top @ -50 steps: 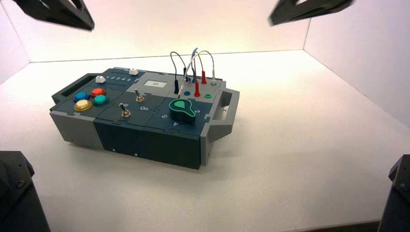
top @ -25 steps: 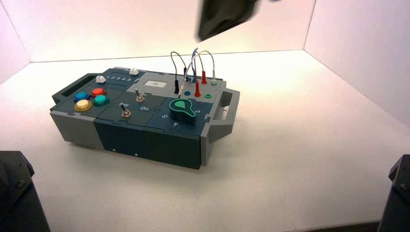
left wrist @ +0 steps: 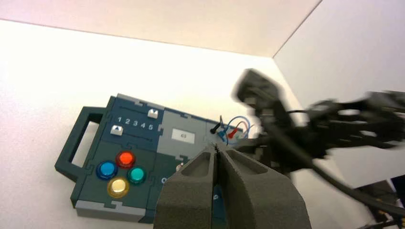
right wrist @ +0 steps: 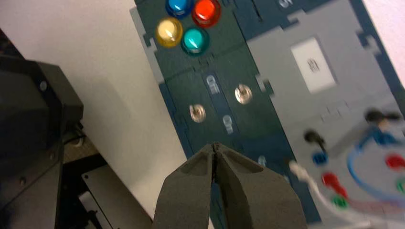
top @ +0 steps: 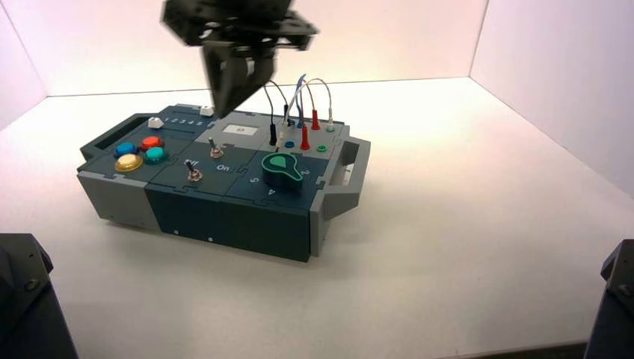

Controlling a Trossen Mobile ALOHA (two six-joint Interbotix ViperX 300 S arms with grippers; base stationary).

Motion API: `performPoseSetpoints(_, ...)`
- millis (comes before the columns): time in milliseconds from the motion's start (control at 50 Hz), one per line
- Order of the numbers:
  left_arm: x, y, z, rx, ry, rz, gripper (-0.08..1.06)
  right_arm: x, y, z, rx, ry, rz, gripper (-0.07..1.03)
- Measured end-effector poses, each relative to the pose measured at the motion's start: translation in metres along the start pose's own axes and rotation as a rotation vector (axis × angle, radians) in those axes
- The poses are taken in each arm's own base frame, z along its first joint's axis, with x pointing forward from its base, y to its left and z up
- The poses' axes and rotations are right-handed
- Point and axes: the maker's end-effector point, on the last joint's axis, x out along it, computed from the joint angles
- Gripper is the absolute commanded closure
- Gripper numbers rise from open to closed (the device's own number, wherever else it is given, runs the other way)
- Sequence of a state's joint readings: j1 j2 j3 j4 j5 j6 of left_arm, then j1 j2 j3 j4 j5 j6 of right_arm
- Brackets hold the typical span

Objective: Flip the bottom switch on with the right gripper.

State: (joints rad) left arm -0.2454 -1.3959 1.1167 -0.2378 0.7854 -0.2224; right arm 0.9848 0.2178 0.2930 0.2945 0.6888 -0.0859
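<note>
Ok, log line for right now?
right gripper: shut, above box | bottom switch: untouched | left gripper: shut, idle, box's left side

White table [top: 448,247], dark gray box [top: 239,228] on it

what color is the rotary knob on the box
Green and black; the high view shows the knob best.

Four round buttons [top: 155,155], two toggle switches [top: 216,152], one knob [top: 282,172].
</note>
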Motion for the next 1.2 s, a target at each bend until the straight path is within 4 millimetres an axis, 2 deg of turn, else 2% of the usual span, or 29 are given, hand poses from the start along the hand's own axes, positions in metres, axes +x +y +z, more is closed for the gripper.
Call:
performPoseSetpoints(240,-0.009,-0.003,0.001,-0.006,-0.032,-0.017,1.01,0.023,0.007,0.018,-0.019,0.068,0.015,0.99)
performPoseSetpoints(400,-0.009,-0.002,0.0,-0.005,-0.032,-0.017,1.01,0.03,0.024,0.025,-0.048,0.097,0.037,0.98)
performPoseSetpoints(600,-0.009,-0.002,0.0,-0.003,-0.032,-0.017,1.01,0.035,0.047,0.023,-0.048,0.129,0.085,0.99)
performPoseSetpoints(1200,-0.011,-0.003,0.001,0.009,-0.041,-0.02,1.01,0.045,0.043,0.008,-0.02,0.182,0.084,0.98)
